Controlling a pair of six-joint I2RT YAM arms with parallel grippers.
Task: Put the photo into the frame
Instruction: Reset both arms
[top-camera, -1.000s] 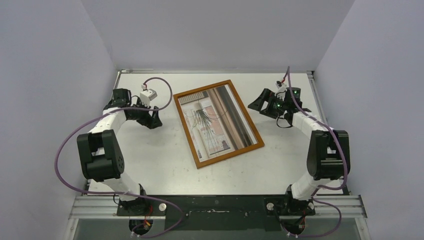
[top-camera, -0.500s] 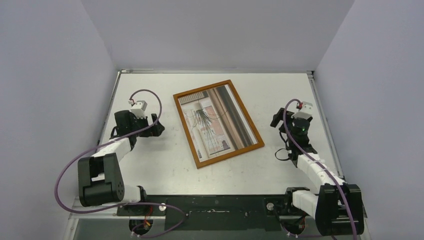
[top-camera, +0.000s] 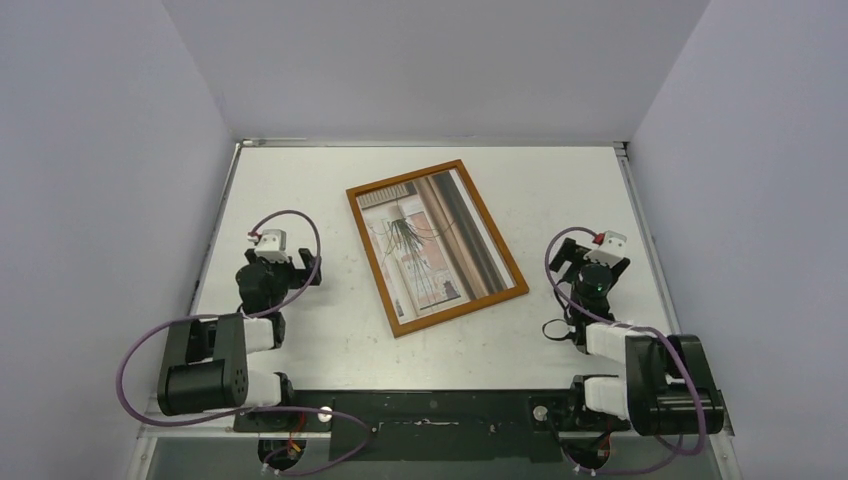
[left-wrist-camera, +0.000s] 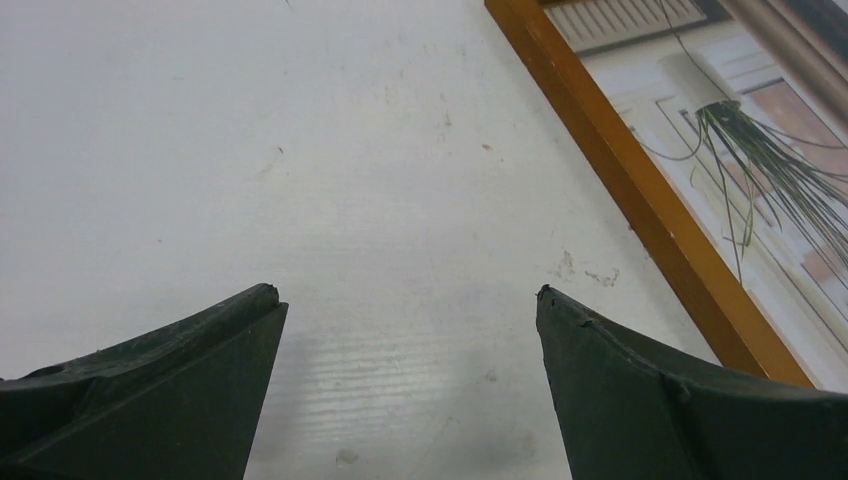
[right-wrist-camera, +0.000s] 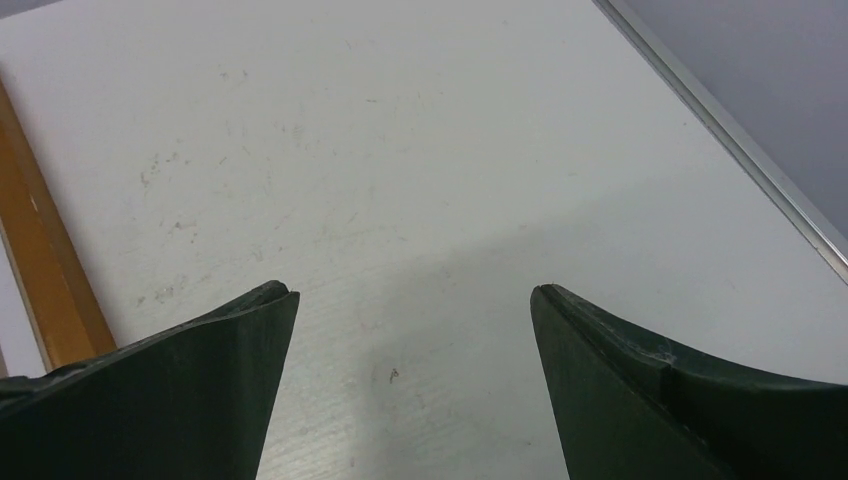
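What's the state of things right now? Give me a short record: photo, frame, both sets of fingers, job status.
photo: inside the wooden border, picture side up
frame: flat on the table, mid-table, turned at an angle
left fingers: open, holding nothing, over bare table left of the frame, not touching it
right fingers: open, holding nothing, over bare table right of the frame, not touching it
job status: photo looks seated in the frame; whether the back is closed cannot be seen
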